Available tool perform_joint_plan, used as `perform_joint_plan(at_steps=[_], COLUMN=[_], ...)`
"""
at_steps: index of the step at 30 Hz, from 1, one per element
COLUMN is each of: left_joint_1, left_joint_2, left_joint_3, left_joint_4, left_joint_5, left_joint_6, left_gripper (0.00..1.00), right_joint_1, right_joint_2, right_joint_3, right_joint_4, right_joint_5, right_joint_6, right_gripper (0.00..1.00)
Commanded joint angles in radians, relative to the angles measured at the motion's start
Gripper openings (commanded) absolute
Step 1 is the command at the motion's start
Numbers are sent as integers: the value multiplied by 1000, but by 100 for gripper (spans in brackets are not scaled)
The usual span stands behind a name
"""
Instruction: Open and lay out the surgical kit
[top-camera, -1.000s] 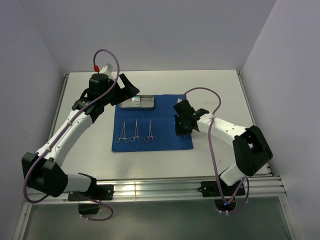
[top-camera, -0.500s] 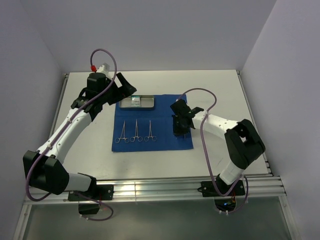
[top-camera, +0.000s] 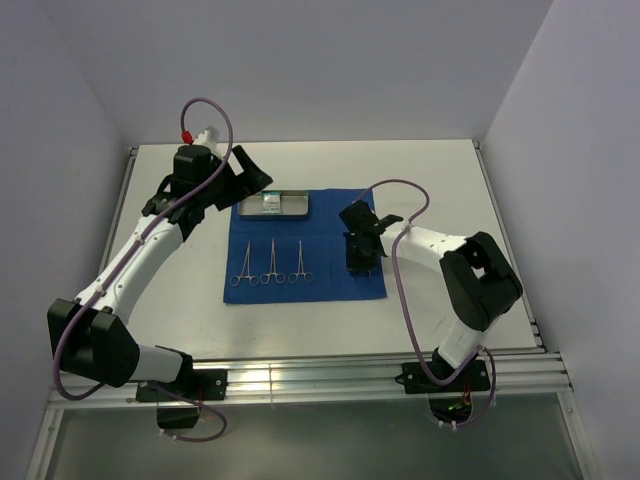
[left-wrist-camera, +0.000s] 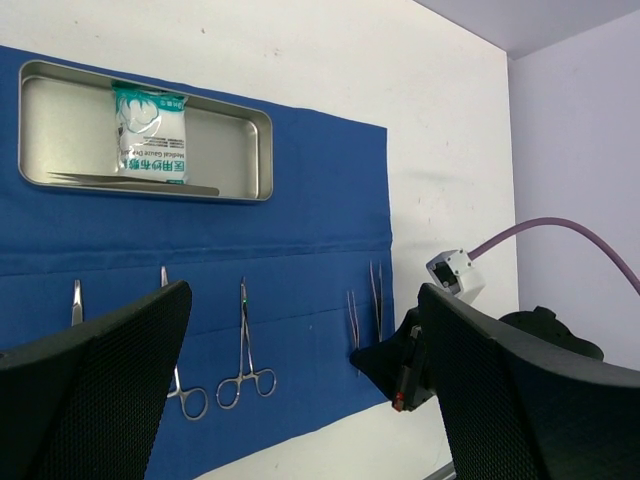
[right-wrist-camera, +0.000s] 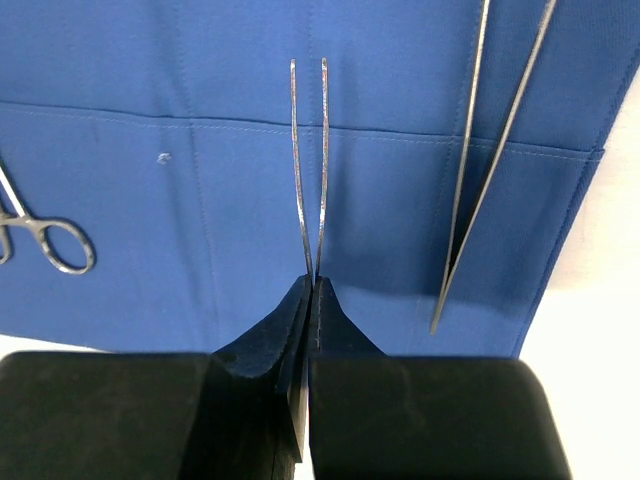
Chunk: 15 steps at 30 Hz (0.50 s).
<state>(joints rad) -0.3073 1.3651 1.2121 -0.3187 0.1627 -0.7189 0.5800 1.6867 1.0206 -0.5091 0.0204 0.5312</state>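
The royal-blue cloth (top-camera: 325, 228) lies spread flat on the table. The steel tray (top-camera: 293, 204) sits on its far edge and holds the white-green packet (left-wrist-camera: 150, 130) and one pair of tweezers (left-wrist-camera: 130, 182). Three ring-handled clamps (top-camera: 270, 263) lie side by side on the cloth. My right gripper (right-wrist-camera: 312, 285) is low over the cloth's right part, shut on the closed end of a slim pair of tweezers (right-wrist-camera: 309, 160). A second pair of tweezers (right-wrist-camera: 490, 150) lies just right of it. My left gripper (left-wrist-camera: 300, 400) is open and empty, raised by the tray's left end.
The cloth's right edge (right-wrist-camera: 575, 230) is close to the second tweezers, with white table (top-camera: 430, 180) beyond it. A clamp ring (right-wrist-camera: 55, 245) lies left of my right gripper. Grey walls enclose the table on three sides.
My right gripper has shifted slightly left over the cloth while its elbow swung in closer. The left arm has hardly moved.
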Motion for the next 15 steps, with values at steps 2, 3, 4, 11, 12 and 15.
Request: perform_joint_plan(at_steps=[2, 3, 4, 11, 12, 15], left_joint_1=[8, 8, 8, 11, 10, 11], left_joint_2=[3, 3, 2, 0, -1, 0], left_joint_3=[35, 32, 27, 14, 10, 10], left_joint_4=[33, 35, 33, 27, 30, 29], left_joint_5=[21, 23, 21, 26, 27, 28], left_joint_6=[13, 12, 12, 9, 7, 4], left_gripper=[99, 99, 99, 99, 99, 99], right_joint_1=[-15, -17, -17, -20, -22, -20], right_joint_2=[13, 13, 13, 7, 11, 18], right_joint_3=[19, 15, 15, 18, 19, 32], right_joint_4=[29, 30, 27, 30, 30, 27], right_joint_5=[29, 23, 27, 29, 29, 29], right_joint_6=[16, 18, 21, 15, 16, 15], right_gripper=[0, 0, 0, 1, 1, 2])
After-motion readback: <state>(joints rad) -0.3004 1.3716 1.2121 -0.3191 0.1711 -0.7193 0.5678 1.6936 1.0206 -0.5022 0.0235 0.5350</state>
